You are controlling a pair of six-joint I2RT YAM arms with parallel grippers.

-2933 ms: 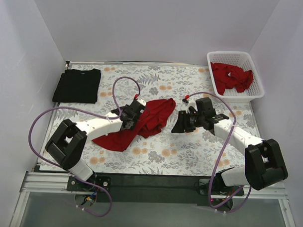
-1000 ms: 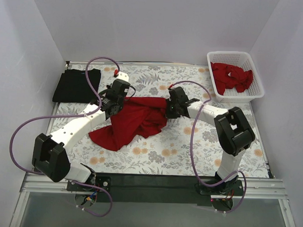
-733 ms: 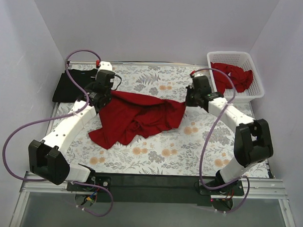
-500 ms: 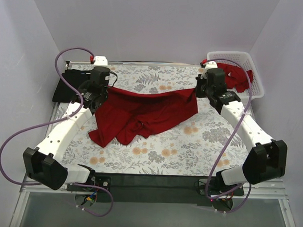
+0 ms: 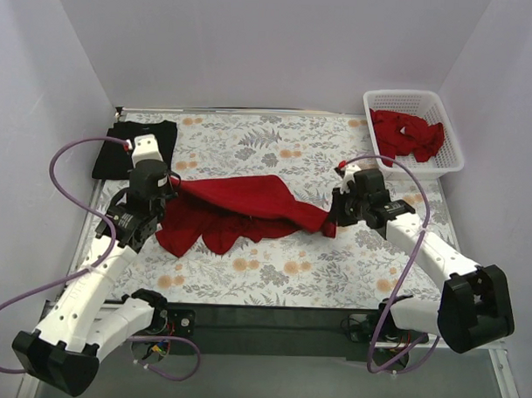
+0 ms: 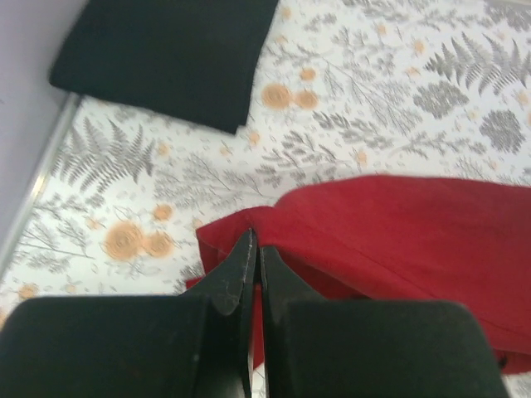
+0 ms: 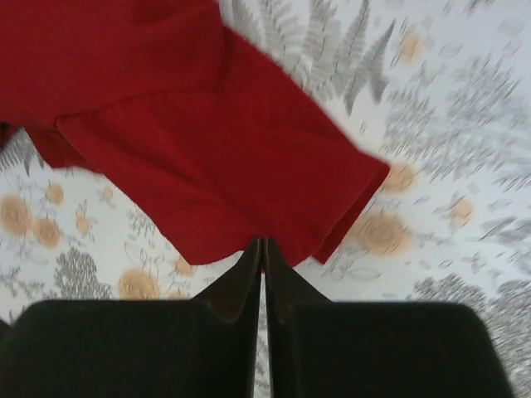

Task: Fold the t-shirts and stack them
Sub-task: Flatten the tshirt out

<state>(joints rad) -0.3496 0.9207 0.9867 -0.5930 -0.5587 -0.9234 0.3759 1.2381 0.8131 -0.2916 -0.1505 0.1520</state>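
Black t-shirt point(image 5: 137, 147) lies folded; left end effector point(image 5: 167, 185) and right end effector point(image 5: 332, 221) grip an unfolded red t-shirt point(image 5: 248, 198); basket point(image 5: 401, 93) holds more.

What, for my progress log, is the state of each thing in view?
Red t-shirt: unfolded, bunched, held at both ends.
Black t-shirt: folded flat.
Red cloth in basket: crumpled heap.
Basket: upright.
Left gripper: jaws shut on red t-shirt.
Right gripper: jaws shut on red t-shirt.

High rear overview of the whole table point(image 5: 285, 147); both wrist views close, downward, on the same red t-shirt point(image 5: 248, 198).
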